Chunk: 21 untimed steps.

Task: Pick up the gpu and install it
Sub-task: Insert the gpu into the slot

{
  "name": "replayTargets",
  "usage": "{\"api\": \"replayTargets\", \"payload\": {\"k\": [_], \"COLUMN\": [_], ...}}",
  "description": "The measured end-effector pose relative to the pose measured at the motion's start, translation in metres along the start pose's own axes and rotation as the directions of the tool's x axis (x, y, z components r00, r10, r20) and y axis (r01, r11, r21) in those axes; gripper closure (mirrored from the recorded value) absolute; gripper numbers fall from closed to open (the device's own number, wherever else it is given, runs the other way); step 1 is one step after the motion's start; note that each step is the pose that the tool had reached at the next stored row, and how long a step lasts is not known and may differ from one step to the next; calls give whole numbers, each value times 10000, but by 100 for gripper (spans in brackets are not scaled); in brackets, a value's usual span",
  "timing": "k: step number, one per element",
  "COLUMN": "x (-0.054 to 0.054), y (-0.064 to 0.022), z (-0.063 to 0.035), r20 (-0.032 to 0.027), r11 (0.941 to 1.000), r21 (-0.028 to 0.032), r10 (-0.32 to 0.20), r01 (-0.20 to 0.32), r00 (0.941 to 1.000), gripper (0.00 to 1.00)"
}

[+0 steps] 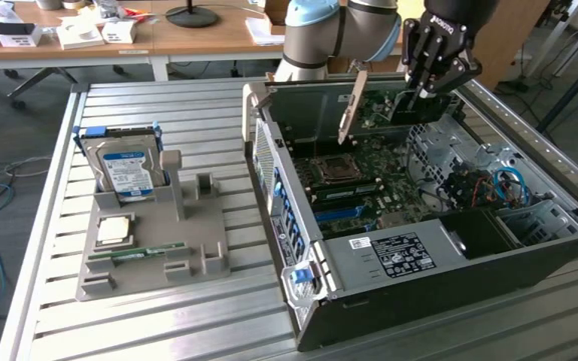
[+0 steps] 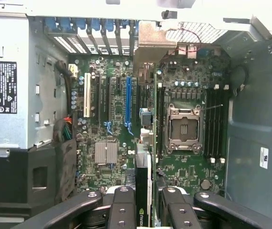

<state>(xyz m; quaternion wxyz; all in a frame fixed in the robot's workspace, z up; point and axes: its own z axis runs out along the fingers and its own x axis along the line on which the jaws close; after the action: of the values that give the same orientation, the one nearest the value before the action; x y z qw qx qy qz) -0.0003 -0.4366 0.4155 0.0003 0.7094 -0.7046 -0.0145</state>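
The gpu, a dark flat card with a grey metal end bracket, hangs on edge above the far end of the open computer case. My gripper is shut on the card's top edge. In the wrist view the gpu runs edge-on between the two black fingers, and my gripper looks straight down on the motherboard. The card lies just beside the line of the long blue slot, above it and apart from the board.
On the exterior view's left, a grey holder tray carries a silver hard drive, a processor chip and a green memory stick. Inside the case are the processor socket and a grey power supply. Desks stand behind the table.
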Motion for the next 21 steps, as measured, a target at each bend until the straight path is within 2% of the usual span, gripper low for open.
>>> {"api": "replayTargets", "payload": {"k": [7,21], "x": [2,2], "y": [27,28], "z": [113,115], "r20": [-3,-2], "r11": [10000,10000], "r21": [18,18], "r10": [-66,-66], "r01": [66,66], "r00": [10000,10000], "gripper": [74,74]}}
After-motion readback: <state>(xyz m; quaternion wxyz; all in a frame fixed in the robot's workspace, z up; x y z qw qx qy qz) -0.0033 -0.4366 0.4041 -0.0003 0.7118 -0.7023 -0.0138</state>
